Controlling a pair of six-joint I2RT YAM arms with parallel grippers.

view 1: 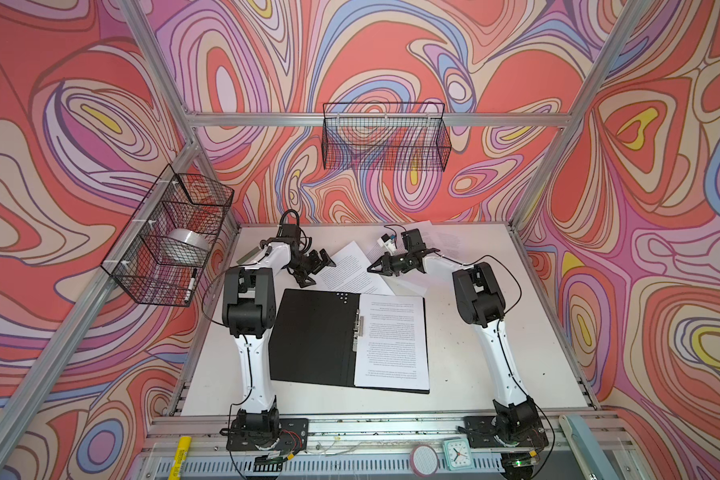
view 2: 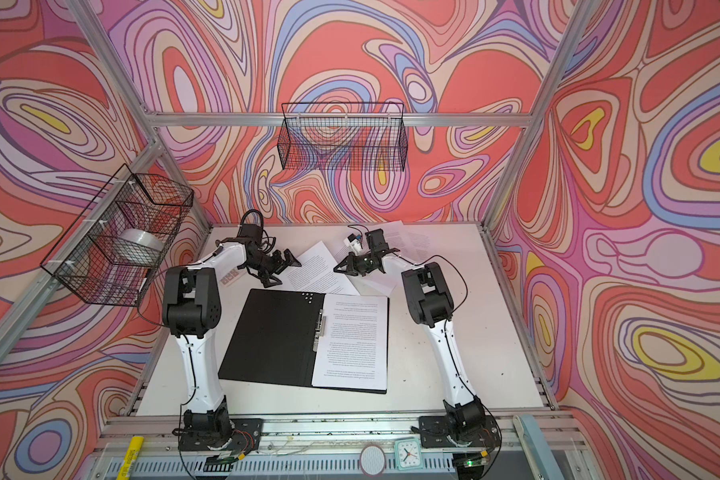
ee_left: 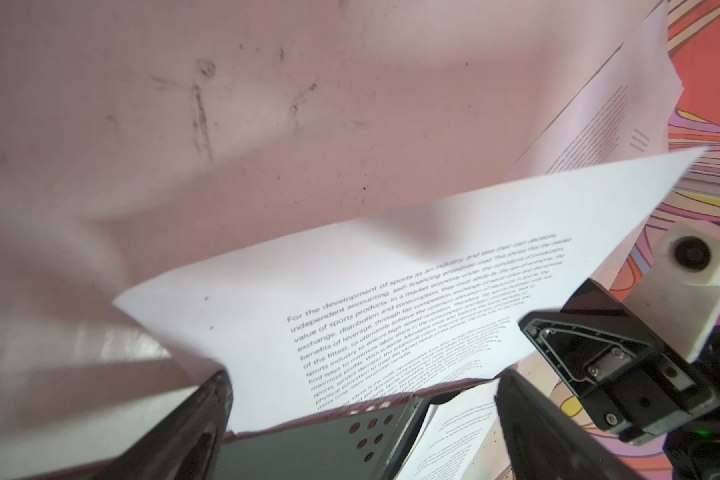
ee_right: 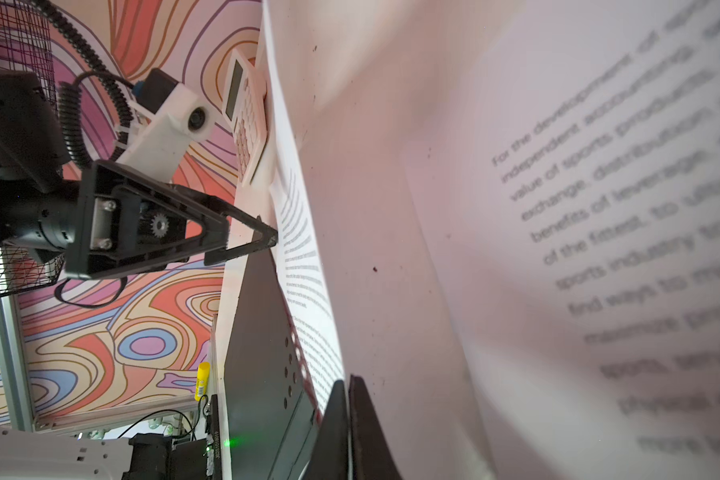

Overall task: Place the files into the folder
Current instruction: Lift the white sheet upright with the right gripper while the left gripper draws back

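surface: white table [view 1: 474, 353], boxed in by swirl-patterned walls [view 1: 391, 50].
item 1, folder [view 1: 312, 336]: lies open, black inside up, mid-table toward the near edge, with a metal clip along the spine.
item 2, filed sheet [view 1: 391, 340]: 1 printed page lying flat on the folder's right half.
item 3, loose sheet [view 1: 350, 270]: just beyond the folder's far edge, its near corner reaching that edge. it is bowed upward in my right wrist view.
item 4, further sheets [view 1: 445, 241]: at least 2, overlapped near the table's far right corner.
item 5, calculator [ee_right: 246, 116]: by the left edge, not wanted.
my right gripper [view 1: 371, 270]: clenched on the loose sheet's right side, with a white sliver showing between the pads.
my left gripper [view 1: 319, 273]: spread wide and holding nothing, at the sheet's left side.
step in hand, as i judge it: file 2 is gripped and 1 is already in.
next move calls for: a gentle lift, a carry toward the near edge, then laying the page square on the filed sheet, clear of the clip and without creasing.
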